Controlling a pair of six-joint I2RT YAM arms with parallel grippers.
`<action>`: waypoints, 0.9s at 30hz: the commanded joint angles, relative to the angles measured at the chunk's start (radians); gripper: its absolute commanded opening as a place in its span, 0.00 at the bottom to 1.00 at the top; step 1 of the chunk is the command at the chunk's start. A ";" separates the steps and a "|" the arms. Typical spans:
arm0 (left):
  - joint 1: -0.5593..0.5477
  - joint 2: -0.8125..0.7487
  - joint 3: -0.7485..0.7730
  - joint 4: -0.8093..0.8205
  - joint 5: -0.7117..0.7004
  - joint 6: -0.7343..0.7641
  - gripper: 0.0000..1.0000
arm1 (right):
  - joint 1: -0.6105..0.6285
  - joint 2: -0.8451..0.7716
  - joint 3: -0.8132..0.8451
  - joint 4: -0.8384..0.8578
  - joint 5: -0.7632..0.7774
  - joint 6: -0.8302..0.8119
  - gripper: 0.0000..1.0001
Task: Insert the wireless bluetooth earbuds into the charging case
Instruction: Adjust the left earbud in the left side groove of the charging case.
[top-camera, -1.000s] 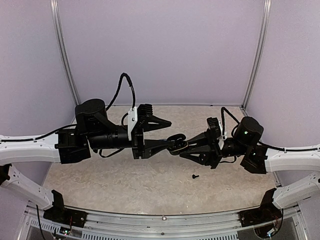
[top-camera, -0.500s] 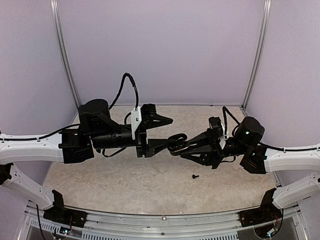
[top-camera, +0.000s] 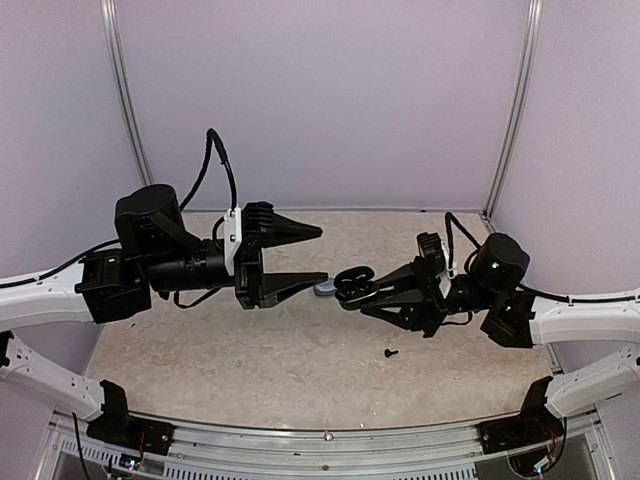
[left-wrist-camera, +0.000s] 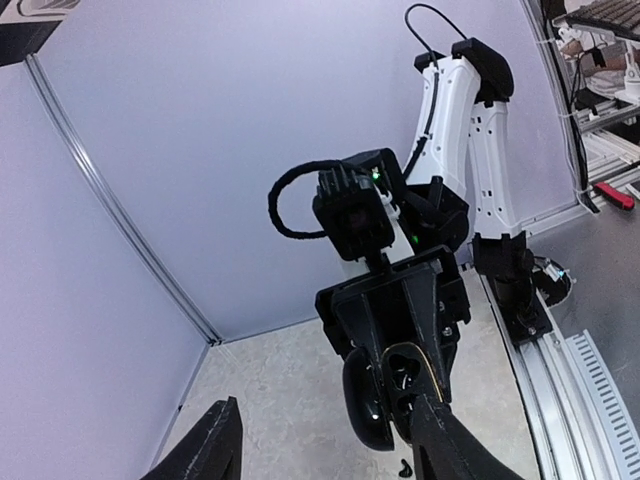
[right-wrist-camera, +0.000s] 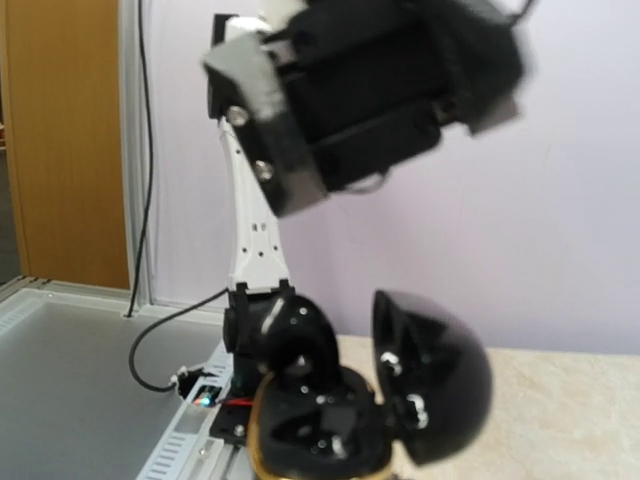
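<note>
White links (top-camera: 45, 300), black joints (top-camera: 148, 215), looped cables (top-camera: 213, 132), pointed black left end effector (top-camera: 323, 255)

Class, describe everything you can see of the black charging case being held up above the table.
The black charging case is rounded, glossy and plastic-looking, with a gold-coloured rim around its opening. Its hinged lid stands open beside the base. The right gripper clamps it between its fingers, holding it in the air over the table, with the opening facing the left wrist camera.
</note>
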 joint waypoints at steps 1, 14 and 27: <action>-0.057 -0.027 0.053 -0.242 -0.046 0.147 0.53 | 0.009 -0.025 0.038 -0.098 0.058 -0.027 0.00; -0.090 0.031 0.110 -0.400 -0.199 0.203 0.34 | 0.010 -0.004 0.149 -0.376 0.125 -0.100 0.00; -0.090 0.043 0.097 -0.363 -0.227 0.210 0.27 | 0.011 0.004 0.159 -0.400 0.107 -0.124 0.00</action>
